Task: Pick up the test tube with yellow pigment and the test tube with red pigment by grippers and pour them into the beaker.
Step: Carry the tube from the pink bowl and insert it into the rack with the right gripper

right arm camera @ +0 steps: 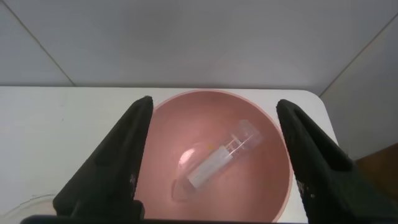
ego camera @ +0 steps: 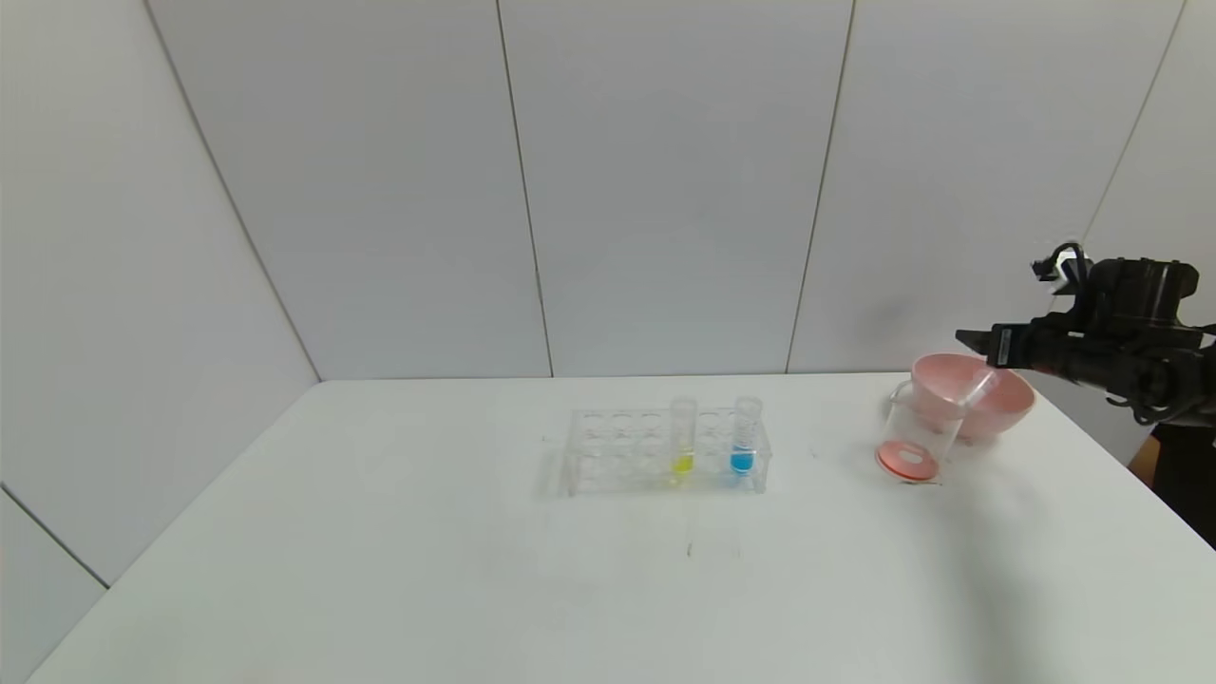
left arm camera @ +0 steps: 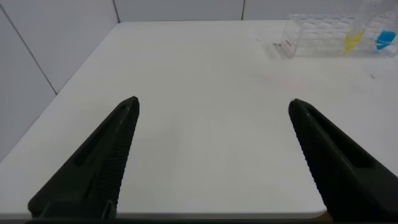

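Right now my right pincer [ego camera: 969, 339] hangs above the pink bowl [ego camera: 1007, 404] at the far right of the tabletop [ego camera: 380, 570], its fingers [right arm camera: 112, 174] spread wide with nothing between them. From the right wrist view I see an emptied clear tube [right arm camera: 217, 160] lying on its side inside the bowl, rim end tilted up against the wall.

Just in front of the bowl, touching or nearly so, stands the beaker [ego camera: 917, 432], with a layer of red-orange liquid across its bottom. I cannot tell from the head view whether the thin clear streak leaning over its rim is the same tube.

Near the middle of the tabletop sits the clear rack [ego camera: 665, 451]. The yellow tube [ego camera: 683, 437] stands upright in it, and the blue tube [ego camera: 746, 435] stands upright beside it, one hole apart toward the beaker.

My left pincer [left arm camera: 211, 109] is out of the head view; its own camera shows both fingers spread apart, holding nothing, over the near left part of the tabletop, well apart from the rack.
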Controlling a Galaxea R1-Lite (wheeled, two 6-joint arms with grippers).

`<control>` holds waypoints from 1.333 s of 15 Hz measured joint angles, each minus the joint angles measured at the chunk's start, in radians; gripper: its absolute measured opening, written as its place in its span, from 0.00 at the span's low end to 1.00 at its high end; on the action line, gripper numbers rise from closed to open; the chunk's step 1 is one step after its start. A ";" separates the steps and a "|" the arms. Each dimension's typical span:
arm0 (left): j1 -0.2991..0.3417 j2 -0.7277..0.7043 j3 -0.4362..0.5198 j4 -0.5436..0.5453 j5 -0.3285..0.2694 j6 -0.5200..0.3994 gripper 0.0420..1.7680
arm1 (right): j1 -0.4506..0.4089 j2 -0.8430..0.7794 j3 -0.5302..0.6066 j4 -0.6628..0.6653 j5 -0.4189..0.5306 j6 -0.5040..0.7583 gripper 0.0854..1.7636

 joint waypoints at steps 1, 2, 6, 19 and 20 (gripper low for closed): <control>0.000 0.000 0.000 0.000 0.000 0.000 0.97 | 0.004 -0.016 0.005 0.000 0.002 0.001 0.82; 0.000 0.000 0.000 0.000 0.000 0.000 0.97 | 0.009 -0.033 0.013 0.006 0.001 0.003 0.84; 0.000 0.000 0.000 0.000 0.000 0.000 0.97 | 0.049 -0.145 0.108 0.017 -0.016 0.007 0.89; 0.000 0.000 0.000 0.000 0.000 0.000 0.97 | 0.616 -0.605 0.712 0.020 -0.407 0.243 0.95; 0.000 0.000 0.000 0.000 0.000 0.000 0.97 | 0.685 -0.612 0.729 0.021 -0.471 0.276 0.95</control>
